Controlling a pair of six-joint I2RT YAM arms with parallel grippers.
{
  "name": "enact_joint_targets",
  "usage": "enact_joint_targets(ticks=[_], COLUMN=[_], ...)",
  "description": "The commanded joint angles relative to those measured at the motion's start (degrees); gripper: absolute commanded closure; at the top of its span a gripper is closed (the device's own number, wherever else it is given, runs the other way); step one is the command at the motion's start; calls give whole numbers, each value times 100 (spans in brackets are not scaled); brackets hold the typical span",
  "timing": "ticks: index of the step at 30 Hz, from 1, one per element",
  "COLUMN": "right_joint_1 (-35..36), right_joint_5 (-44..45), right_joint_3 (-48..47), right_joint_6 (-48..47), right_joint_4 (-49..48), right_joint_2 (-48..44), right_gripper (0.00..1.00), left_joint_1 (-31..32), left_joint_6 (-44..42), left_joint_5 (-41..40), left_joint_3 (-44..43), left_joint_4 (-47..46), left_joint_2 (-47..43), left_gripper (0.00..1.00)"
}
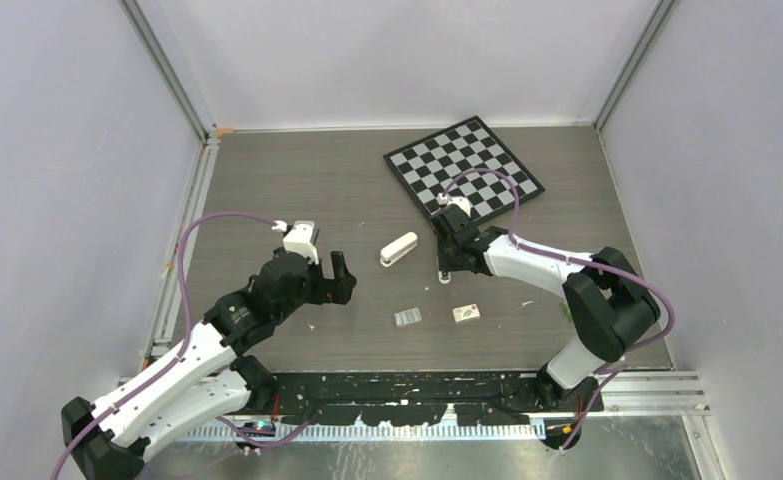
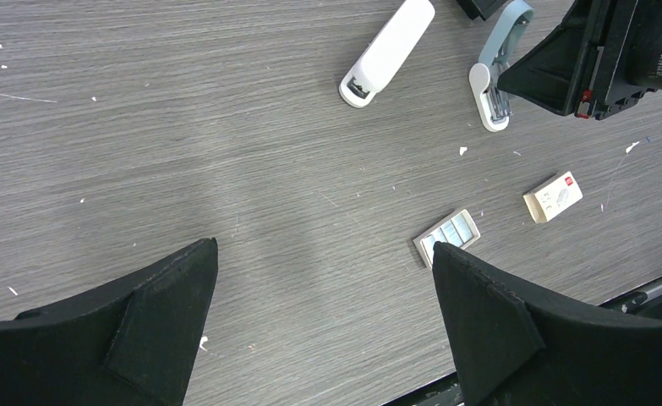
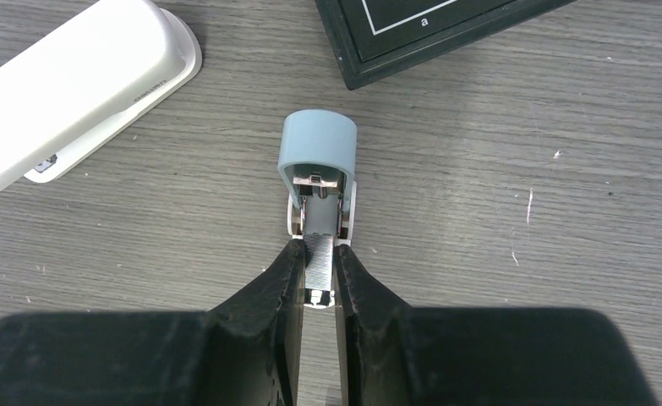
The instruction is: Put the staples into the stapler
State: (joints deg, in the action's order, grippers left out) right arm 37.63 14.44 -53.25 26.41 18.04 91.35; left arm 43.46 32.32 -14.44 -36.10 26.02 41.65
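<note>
The grey bench [image 1: 297,180] carries a chessboard [image 1: 464,165] at the far right. Nearer the middle lies a plain white stapler-shaped piece [image 3: 73,76].

The left end effector [image 2: 323,254] hangs released, jaws wide, over bare bench with nothing between them. The right end effector [image 3: 317,269] is clenched on the staples [image 3: 317,254], a thin silvery strip pinched by its long sides. The strip's far end is at the mouth of the stapler [image 3: 317,139], which lies opened on the bench with its pale blue cap pointing away.

Near the front edge sit a small tray [image 2: 447,235] holding more strips and a little cardboard box [image 2: 552,196], just beside each other.

The step in hand looks like feeding the strip into the channel. To do it well, keep the strip level and in line with the two rails. Push straight toward the blue cap without twisting. Nothing pins the stapler, so a hard or skewed push would likely slide it. Let go only once the strip sits flat inside.
</note>
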Motion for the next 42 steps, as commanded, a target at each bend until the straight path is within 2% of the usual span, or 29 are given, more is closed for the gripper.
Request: enact_joint_targets(ticks=[1, 42], right_joint_1=[-27, -30], right_joint_5=[58, -32], right_joint_3=[-156, 15], right_joint_6=[47, 228], right_joint_4=[-73, -232], right_joint_2=[-155, 63], right_gripper=[78, 78], left_joint_1=[22, 21], left_joint_6=[-80, -84], left_joint_5=[-94, -86], left_joint_3=[-78, -55], left_joint_4=[-107, -149], left_joint_2=[-65, -35], left_gripper=[0, 0])
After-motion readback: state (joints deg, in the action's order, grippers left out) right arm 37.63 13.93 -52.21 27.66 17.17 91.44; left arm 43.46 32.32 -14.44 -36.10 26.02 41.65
